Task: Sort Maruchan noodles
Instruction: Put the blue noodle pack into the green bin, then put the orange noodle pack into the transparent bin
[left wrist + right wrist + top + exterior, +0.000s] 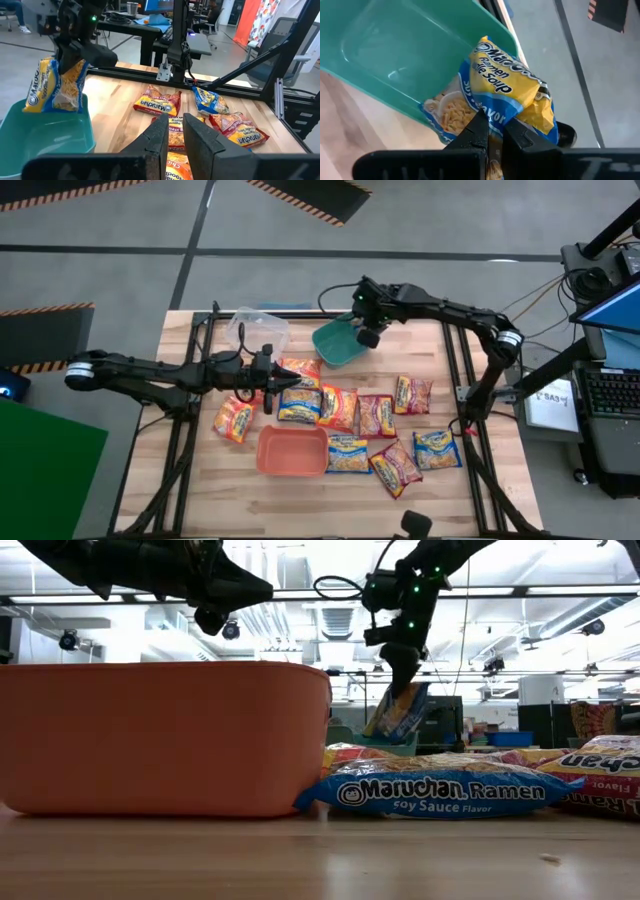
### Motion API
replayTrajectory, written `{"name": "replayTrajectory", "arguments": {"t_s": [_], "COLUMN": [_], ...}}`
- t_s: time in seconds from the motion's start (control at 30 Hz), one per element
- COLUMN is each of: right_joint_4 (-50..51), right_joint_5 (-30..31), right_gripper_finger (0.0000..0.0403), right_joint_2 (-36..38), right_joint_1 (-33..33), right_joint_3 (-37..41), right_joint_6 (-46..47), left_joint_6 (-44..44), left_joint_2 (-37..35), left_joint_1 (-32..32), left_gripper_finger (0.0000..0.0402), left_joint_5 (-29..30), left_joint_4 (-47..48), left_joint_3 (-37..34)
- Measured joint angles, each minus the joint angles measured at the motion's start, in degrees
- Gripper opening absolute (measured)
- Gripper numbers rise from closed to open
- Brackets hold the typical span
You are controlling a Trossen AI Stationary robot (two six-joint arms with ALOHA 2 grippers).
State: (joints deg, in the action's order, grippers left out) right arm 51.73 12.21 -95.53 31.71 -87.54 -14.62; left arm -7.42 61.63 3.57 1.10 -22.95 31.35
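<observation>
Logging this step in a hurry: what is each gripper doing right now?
Left gripper: nearly closed, holding nothing, above the packets.
Right gripper: shut on a blue noodle packet, over the teal tub.

1. In the low view the orange tub (160, 735) fills the left side, is cut by the picture's left edge, and hides the table behind it.
2. The red packet (605, 775) at the right is cut off by the picture's edge there.
3. In the right wrist view the dark fingers (470, 137) cover the lower end of the blue packet (495, 95).
4. The teal tub (45, 135) runs past the picture's edge in the left wrist view.
5. From above, the packets' print is too small to read.
</observation>
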Motion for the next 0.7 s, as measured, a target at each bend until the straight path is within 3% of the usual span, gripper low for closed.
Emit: {"name": "replayTrajectory", "arguments": {"t_s": [0.2,0.37,0.7], "right_joint_4": [-0.2,-0.8,-3.0], "right_joint_5": [0.5,5.8,6.4], "right_gripper_finger": [0.0012,0.002,0.0083], "right_joint_2": [-2.1,-3.9,-4.1], "right_joint_1": [0.0,0.0,-0.1], "right_joint_3": [-0.1,-0.1,-0.1], "right_joint_6": [-1.2,-1.0,-0.3], "left_joint_6": [0.5,0.5,0.3], "left_joint_2": [0.0,1.0,3.8], "left_joint_1": [0.0,0.0,0.0], "left_gripper_finger": [0.004,0.004,0.004], "left_joint_5": [0.0,0.0,0.0], "left_joint_4": [-0.1,-0.3,-0.6], "left_joint_3": [0.0,0.0,0.0]}}
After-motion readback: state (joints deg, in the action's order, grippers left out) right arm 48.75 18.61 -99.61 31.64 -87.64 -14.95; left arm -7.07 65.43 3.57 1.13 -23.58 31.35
